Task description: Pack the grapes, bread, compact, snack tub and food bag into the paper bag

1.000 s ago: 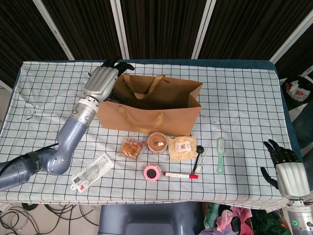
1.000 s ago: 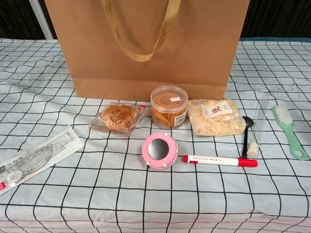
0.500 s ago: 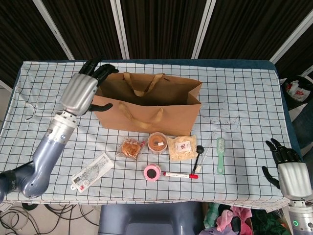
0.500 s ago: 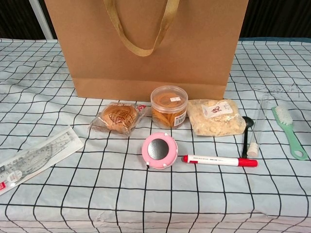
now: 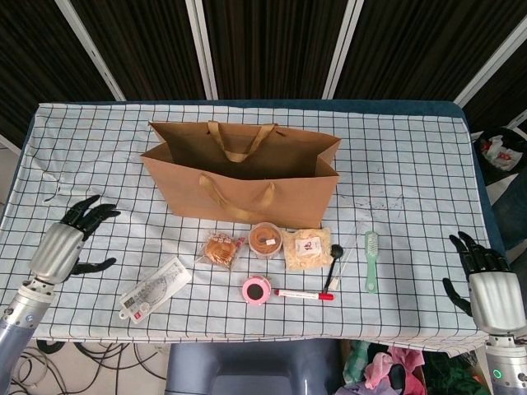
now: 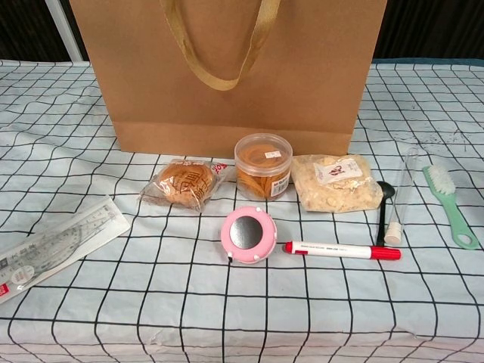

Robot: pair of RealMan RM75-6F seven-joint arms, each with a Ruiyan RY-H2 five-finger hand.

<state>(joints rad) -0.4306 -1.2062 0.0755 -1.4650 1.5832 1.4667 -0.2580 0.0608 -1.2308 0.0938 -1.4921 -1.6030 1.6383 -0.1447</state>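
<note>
Nothing held at present: left hand [image 5: 62, 247] raised above the near left edge of the checked cloth surface [image 5: 412, 164], fingers [image 5: 92, 212] spread and empty; right hand [image 5: 490, 292] at the near right corner, fingers [image 5: 473, 251] likewise apart, empty.

Likely trouble ahead:
- Tall brown paper bag with ribbon handles [image 5: 243, 181] standing unsupported, well away from both sets of fingers; liable to tip or slide if a rim gets nudged during a drop-in, no hand being near enough to steady it.
- Near handle [image 6: 219, 45] drooping down the outside of the bag's front; could snag fingers on the way in.
- Task items crowded just in front of the bag: wrapped round bread [image 6: 184, 183], clear snack tub of biscuits [image 6: 262, 165], transparent food bag of pale flakes [image 6: 335, 183], pink round compact [image 6: 248, 233]. Easy to knock a neighbour, or the red-capped white marker [image 6: 342, 250] just right of the compact, while reaching from either flank.
- All of these far from both sets of fingers, roughly midway between them.

Bag interior mostly dark from the head view; contents impossible to tell. Grapes nowhere visible on the surface, possibly inside already.
</note>
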